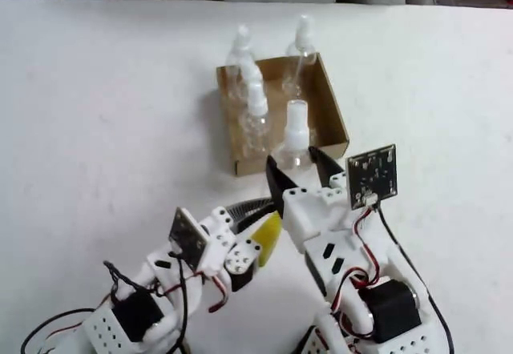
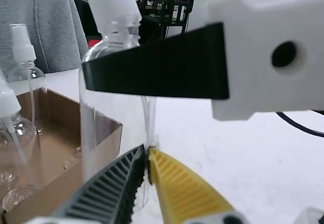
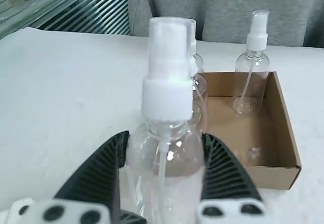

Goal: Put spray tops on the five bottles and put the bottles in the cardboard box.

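Evidently the last bottle is being handled. The right end effector (image 3: pixel 163 142) has its black jaws closed against both sides of a clear bottle (image 3: pixel 164 183), held upright at the near edge of the cardboard box (image 3: pixel 268 177) with its spray top (image 3: pixel 167 77) on. The left end effector (image 2: pixel 147 155) sits low beside it, grey and yellow jaws pressed together, apparently on nothing. Four capped bottles (image 1: pixel 255 118) stand in the box on the white counter (image 1: pixel 104 114). The next move likely calls for clearing the near wall, lowering the bottle onto bare floor and releasing it without toppling its neighbours.
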Action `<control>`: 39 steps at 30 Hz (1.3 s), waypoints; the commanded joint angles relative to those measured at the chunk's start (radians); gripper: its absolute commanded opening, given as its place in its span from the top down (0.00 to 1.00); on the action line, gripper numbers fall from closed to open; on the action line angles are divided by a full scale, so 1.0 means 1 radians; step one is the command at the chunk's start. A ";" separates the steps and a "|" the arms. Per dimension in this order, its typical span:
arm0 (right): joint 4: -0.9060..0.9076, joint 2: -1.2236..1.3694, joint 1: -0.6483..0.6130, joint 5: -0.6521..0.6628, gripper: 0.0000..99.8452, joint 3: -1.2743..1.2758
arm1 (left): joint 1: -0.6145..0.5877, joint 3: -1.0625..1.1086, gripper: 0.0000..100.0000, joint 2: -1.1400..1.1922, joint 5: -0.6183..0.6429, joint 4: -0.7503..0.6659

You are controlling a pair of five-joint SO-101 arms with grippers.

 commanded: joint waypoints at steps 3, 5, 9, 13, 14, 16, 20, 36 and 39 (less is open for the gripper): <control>-0.002 0.002 -0.022 -0.020 0.98 -0.060 | -0.010 -0.003 0.98 -0.005 -0.011 -0.021; -0.012 0.002 -0.061 -0.066 0.98 -0.061 | 0.013 -0.003 0.98 -0.005 -0.011 0.003; -0.008 -0.038 -0.117 -0.078 0.98 -0.061 | 0.068 -0.003 0.98 -0.005 -0.066 0.066; 0.035 -0.131 -0.116 -0.077 0.98 -0.057 | 0.064 -0.003 0.98 -0.007 -0.081 0.069; 0.051 -0.154 -0.116 -0.071 0.98 -0.057 | 0.064 -0.003 0.98 -0.007 -0.083 0.069; 0.079 -0.196 -0.122 -0.031 0.98 -0.057 | 0.064 -0.003 0.98 -0.007 -0.083 0.069; 0.104 -0.240 -0.124 -0.023 0.98 -0.058 | 0.048 -0.003 0.98 -0.004 -0.087 0.069; -0.170 -0.136 0.061 -0.014 0.98 0.072 | 0.021 -0.003 0.98 -0.008 -0.089 0.072; -0.260 -0.039 0.119 -0.014 0.98 0.074 | 0.021 -0.003 0.98 -0.008 -0.089 0.075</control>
